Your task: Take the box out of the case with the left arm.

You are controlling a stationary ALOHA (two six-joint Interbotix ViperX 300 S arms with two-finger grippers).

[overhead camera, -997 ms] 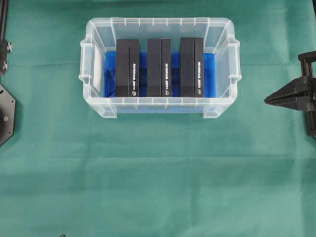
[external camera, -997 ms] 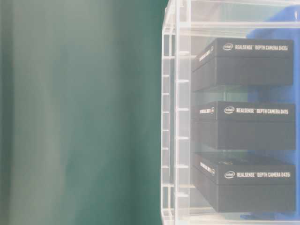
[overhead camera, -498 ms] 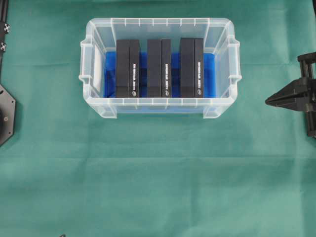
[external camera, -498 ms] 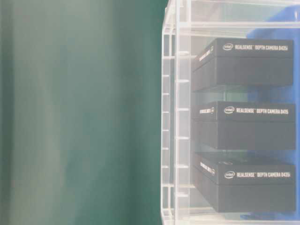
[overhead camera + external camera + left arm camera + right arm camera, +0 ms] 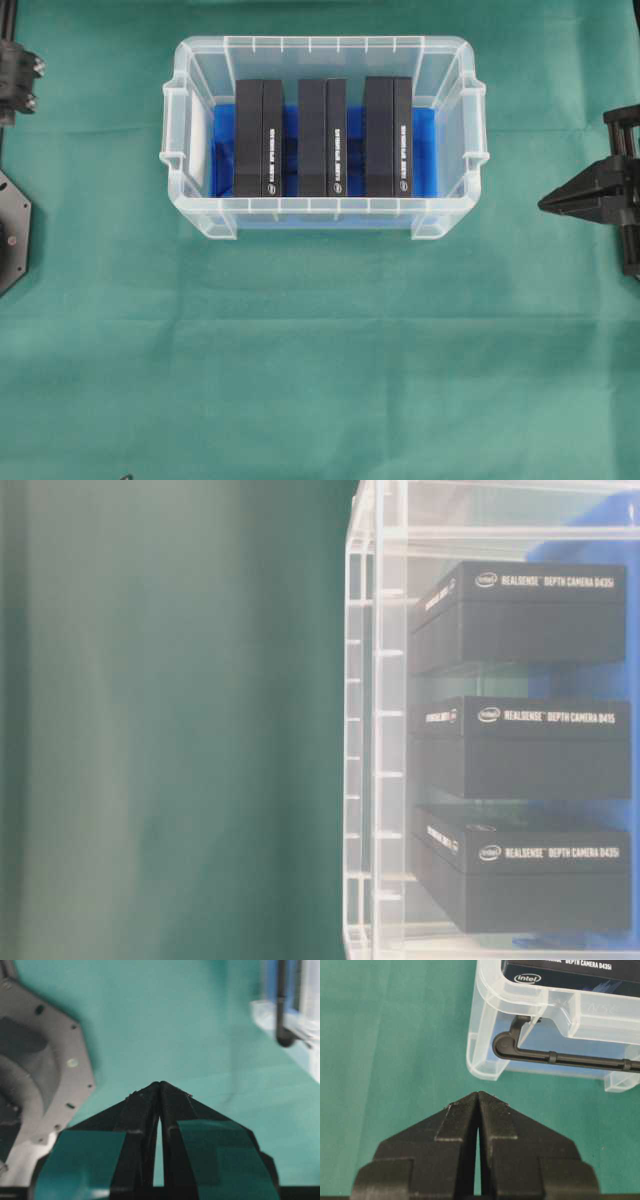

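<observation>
The clear case stands at the back middle of the green cloth, blue lining on its floor. Three black boxes stand on edge inside it in a row: left, middle, right. From table level the same boxes show through the case wall. My left gripper is shut and empty, tips touching, over bare cloth far left of the case. Overhead, only a piece of the left arm shows. My right gripper is shut and empty, right of the case.
The left arm's grey base plate sits at the left edge, close beside the left gripper. A black wire handle runs along the case's end wall. Green cloth covers the table in front of the case.
A piece of the left arm has shifted at the top left edge of the overhead view and shows more now. The right gripper, the case and the boxes have not moved.
</observation>
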